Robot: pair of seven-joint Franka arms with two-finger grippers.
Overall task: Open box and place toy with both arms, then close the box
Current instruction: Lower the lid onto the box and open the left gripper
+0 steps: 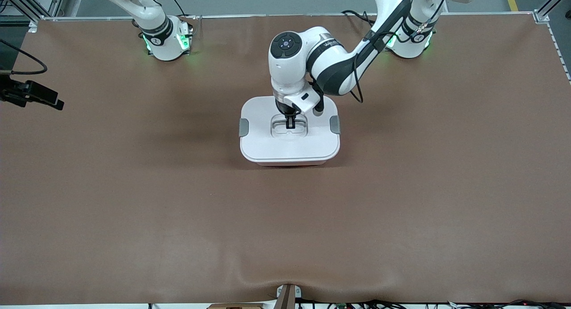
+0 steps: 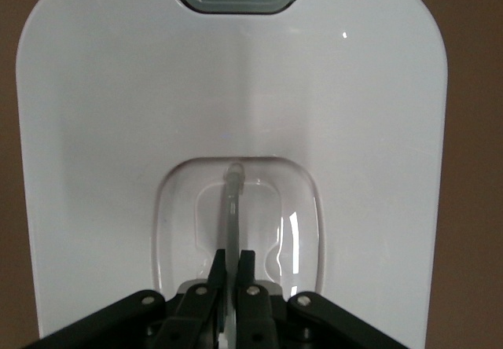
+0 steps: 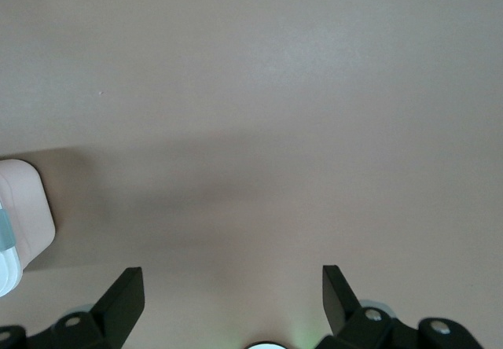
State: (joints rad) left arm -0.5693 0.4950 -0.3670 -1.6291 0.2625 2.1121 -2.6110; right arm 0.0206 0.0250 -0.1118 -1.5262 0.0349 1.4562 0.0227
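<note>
One gripper, the left (image 1: 290, 121), is clamped on the handle (image 2: 233, 207) of the box (image 1: 290, 146) mid-desk (lid on, toy unseen); next comes letting go. The right gripper (image 3: 233, 295) waits wide over bare desk (image 1: 134, 188).

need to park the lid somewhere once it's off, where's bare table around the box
Bare brown table lies on every side of the box: widest nearer the front camera, also toward each arm's end. Crowded only over the lid, where the left gripper pinches the handle; the right gripper hangs open over bare table.
</note>
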